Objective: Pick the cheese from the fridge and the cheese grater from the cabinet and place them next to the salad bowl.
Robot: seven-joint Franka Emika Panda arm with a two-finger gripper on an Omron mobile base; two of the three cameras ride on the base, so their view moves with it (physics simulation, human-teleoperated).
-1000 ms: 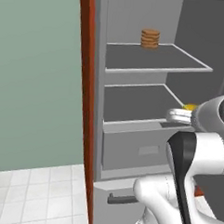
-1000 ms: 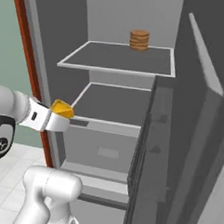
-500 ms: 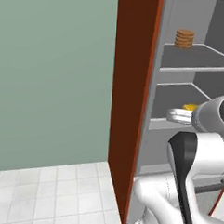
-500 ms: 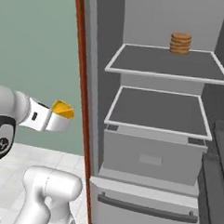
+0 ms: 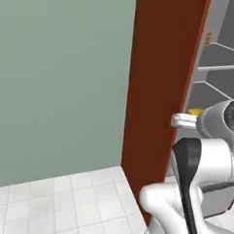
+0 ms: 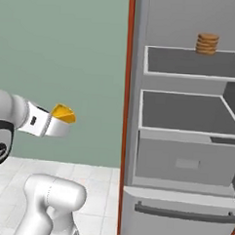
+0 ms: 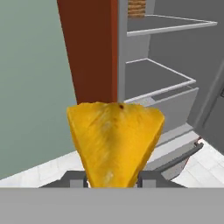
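Left base view: cheese [image 5: 195, 112] barely visible beside the fridge [image 5: 224, 61], apparently at the gripper [image 5: 187, 118].

Right base view: gripper [image 6: 60, 120] pinches it, clear of the shelves.

Hand view: wedge held. Grater retrieval and both placements outstanding.
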